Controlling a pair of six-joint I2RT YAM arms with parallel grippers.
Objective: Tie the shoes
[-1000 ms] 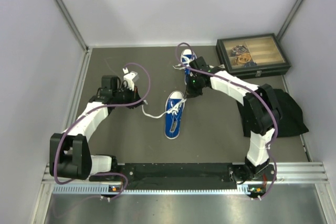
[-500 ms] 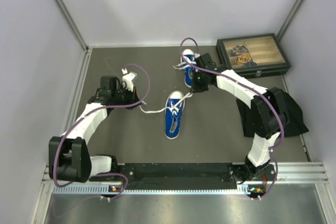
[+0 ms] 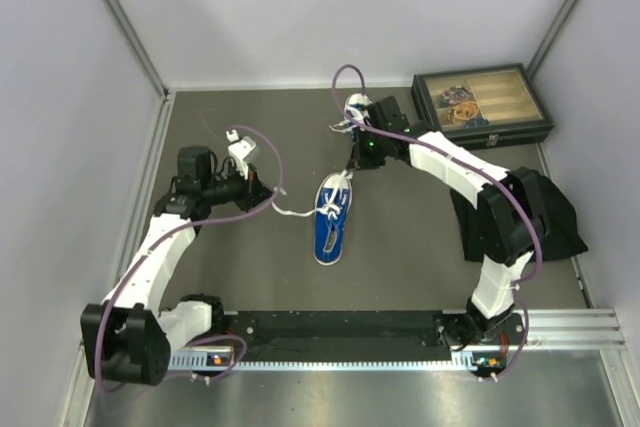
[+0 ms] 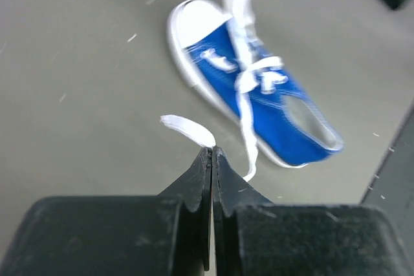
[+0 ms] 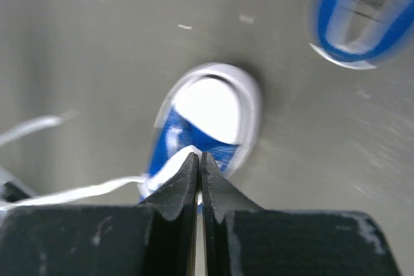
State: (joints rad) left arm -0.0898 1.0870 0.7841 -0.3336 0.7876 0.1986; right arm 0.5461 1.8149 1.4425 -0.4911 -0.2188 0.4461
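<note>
Even, diffuse overhead light keeps the top view bright and sharp, with soft shadows on the surface (image 3: 250, 272) and glare along the metal rail (image 3: 330, 358). Both wrist views are motion-blurred: shoe (image 4: 259, 88) and lace (image 4: 187, 127) smear, while the left end effector (image 4: 212, 152) and right end effector (image 5: 198, 155) look crisp.

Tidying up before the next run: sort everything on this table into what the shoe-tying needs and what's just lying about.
Needed: near blue sneaker; far blue sneaker; the near sneaker's white laces, one pinched in the left gripper, one in the right gripper.
Lying about: dark glass-lidded box; black cloth.
</note>
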